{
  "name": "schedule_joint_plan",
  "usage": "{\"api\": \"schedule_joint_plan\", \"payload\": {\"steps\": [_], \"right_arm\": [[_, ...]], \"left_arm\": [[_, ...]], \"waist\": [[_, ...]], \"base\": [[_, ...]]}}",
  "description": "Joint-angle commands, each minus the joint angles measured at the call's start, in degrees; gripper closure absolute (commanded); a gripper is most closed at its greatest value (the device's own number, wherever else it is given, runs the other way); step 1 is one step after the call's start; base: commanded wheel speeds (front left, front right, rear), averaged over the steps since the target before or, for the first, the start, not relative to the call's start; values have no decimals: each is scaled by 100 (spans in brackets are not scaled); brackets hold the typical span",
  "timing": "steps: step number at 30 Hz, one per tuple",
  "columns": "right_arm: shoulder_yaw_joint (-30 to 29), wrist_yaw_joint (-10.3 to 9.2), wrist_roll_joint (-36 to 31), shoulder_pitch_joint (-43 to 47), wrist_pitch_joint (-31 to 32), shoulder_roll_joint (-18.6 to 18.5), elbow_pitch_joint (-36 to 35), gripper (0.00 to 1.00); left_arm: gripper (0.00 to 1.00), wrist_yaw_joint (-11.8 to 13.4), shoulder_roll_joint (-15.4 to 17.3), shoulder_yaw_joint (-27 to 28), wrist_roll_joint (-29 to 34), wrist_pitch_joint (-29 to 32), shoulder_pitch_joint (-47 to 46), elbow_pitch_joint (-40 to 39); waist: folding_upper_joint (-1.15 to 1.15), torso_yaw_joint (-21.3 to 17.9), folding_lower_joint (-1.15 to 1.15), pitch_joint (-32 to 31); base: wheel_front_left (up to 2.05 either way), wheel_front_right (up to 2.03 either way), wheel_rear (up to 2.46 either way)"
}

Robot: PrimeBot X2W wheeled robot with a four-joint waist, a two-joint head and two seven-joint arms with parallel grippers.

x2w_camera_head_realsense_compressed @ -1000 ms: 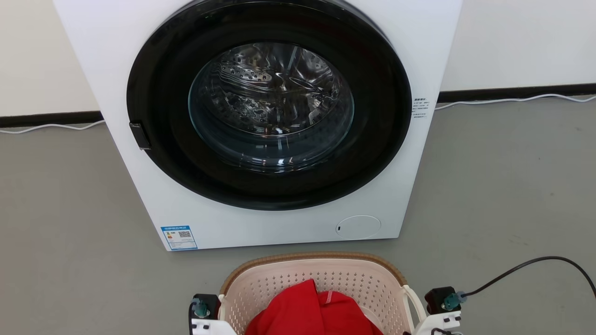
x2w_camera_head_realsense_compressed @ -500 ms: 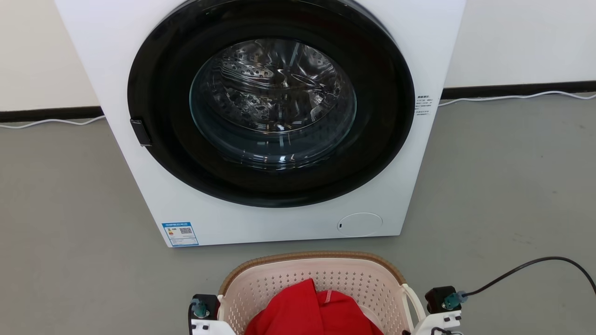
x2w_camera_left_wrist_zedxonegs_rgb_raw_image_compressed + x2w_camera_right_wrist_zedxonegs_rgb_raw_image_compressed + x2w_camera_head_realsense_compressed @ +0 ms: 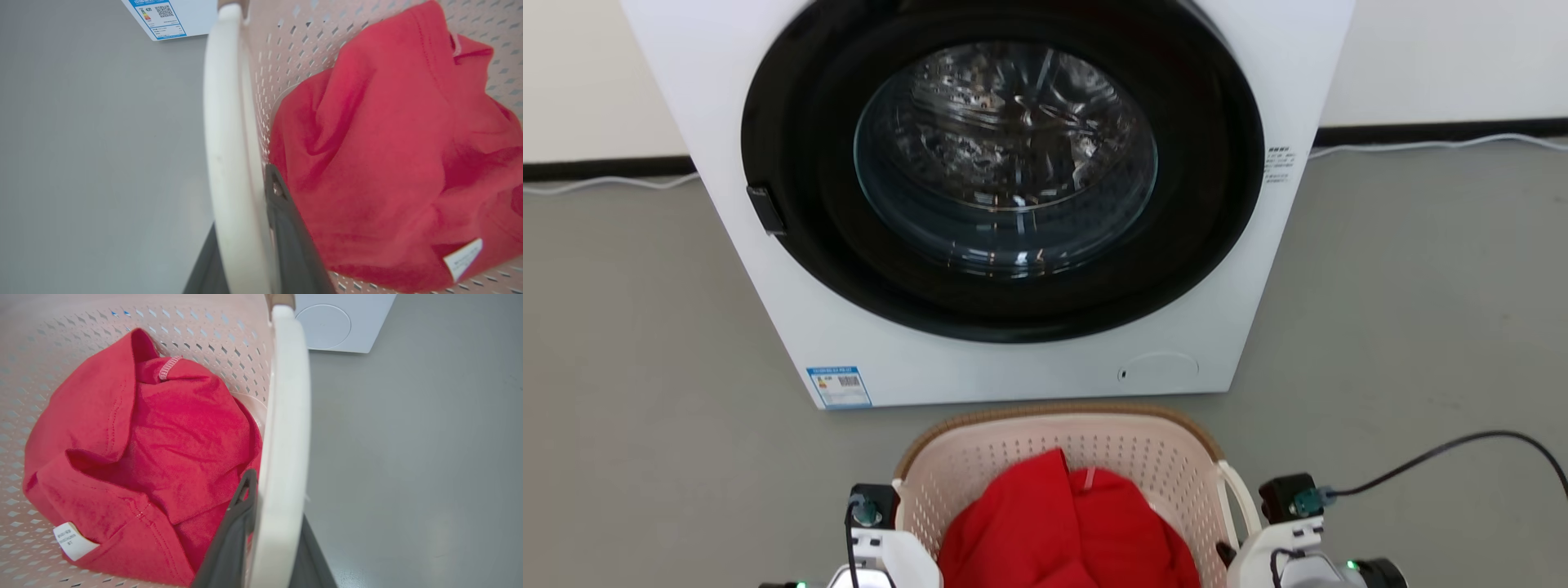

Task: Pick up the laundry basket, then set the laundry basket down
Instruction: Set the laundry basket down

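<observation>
The laundry basket [image 3: 1054, 415], cream with a brown woven-look rim, sits at the bottom centre of the head view just in front of the washing machine. A red garment [image 3: 1062, 531] lies in it. My left gripper [image 3: 241, 204] is shut on the basket's white left loop handle [image 3: 229, 143], with one dark finger [image 3: 286, 228] inside the basket wall. On the other side, my right gripper [image 3: 278, 510] is shut on the right loop handle [image 3: 286, 416]. Its inner finger [image 3: 239, 514] is inside the basket wall, next to the red garment [image 3: 143, 449]. Whether the basket touches the floor I cannot tell.
A white washing machine [image 3: 1013, 371] with its round dark door [image 3: 1005, 163] shut stands directly ahead of the basket. A black cable [image 3: 1462, 445] runs over the grey floor at the right. A white cable [image 3: 1421, 147] lies along the wall.
The head camera has moved, so the washing machine looks larger and the basket sits higher in the picture. More of both wrists shows. Both grips on the handles are unchanged.
</observation>
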Motion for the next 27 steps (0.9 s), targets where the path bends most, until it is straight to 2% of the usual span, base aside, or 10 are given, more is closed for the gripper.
{"api": "schedule_joint_plan", "payload": {"steps": [1,6,14,27], "right_arm": [[158,52,-36,-257,-228,13,-204,100],[213,52,-77,-426,-481,13,-306,100],[123,52,-289,-1140,-1086,13,-144,100],[-540,52,-1049,-2381,-1428,13,215,100]], "left_arm": [[100,65,167,74,43,-81,-333,-21],[100,79,165,151,-32,-126,-564,-20],[100,141,246,388,-162,-586,-1491,-105],[100,132,245,468,-145,-1164,-2476,-111]], "waist": [[0,7,0,125],[0,28,0,555],[0,186,0,1890],[0,401,0,3701]], "base": [[0,0,0],[0,0,0],[0,0,0],[0,0,0]]}}
